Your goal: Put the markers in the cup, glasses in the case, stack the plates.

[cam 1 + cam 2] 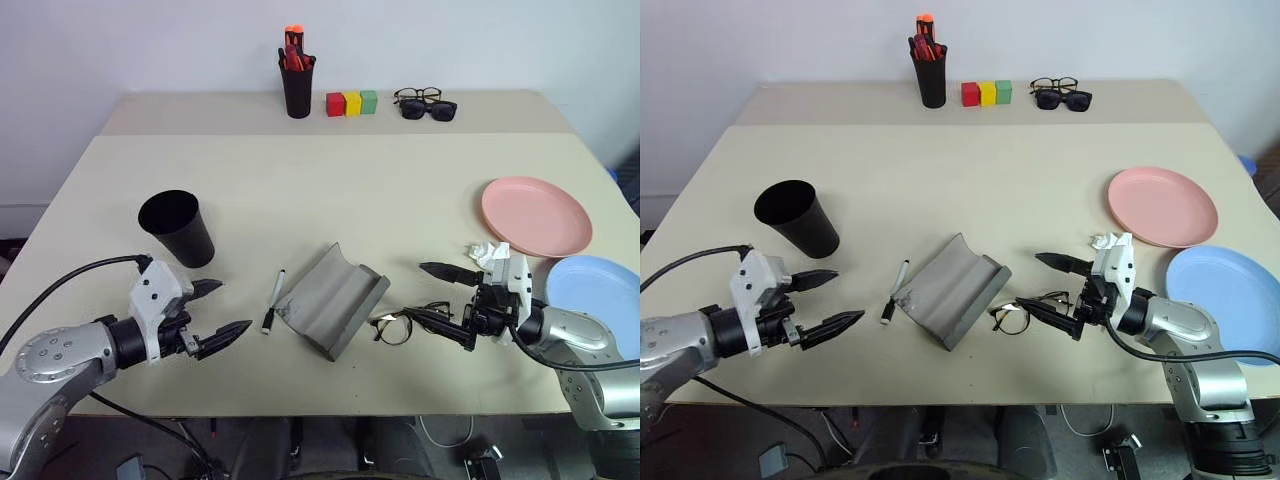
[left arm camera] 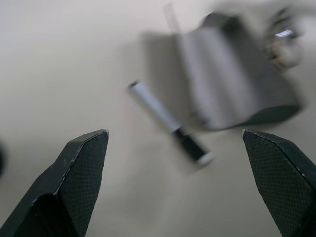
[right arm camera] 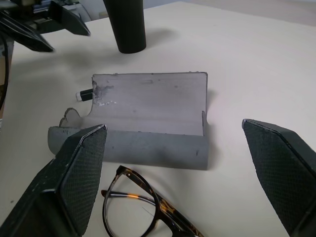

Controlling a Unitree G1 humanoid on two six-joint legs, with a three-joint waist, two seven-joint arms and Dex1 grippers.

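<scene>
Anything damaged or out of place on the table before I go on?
The open case looks worn: its near corner is torn and ragged, with whitish scuffs inside. A crumpled white scrap lies by the pink plate. I see one loose marker, beside the case.

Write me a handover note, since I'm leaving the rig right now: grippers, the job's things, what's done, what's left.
Left gripper: open, holding nothing, pointed at the white marker.
Right gripper: open, holding nothing, at the glasses.
Cup: upright, beyond the left gripper.
White marker: on the table beside the case.
Case: open, nothing in it.
Glasses: on the table next to the case.
Pink plate and blue plate: side by side, unstacked.
Done: nothing.
Left: markers into cup, glasses into case, stack plates. Loose red marker not spotted.
</scene>
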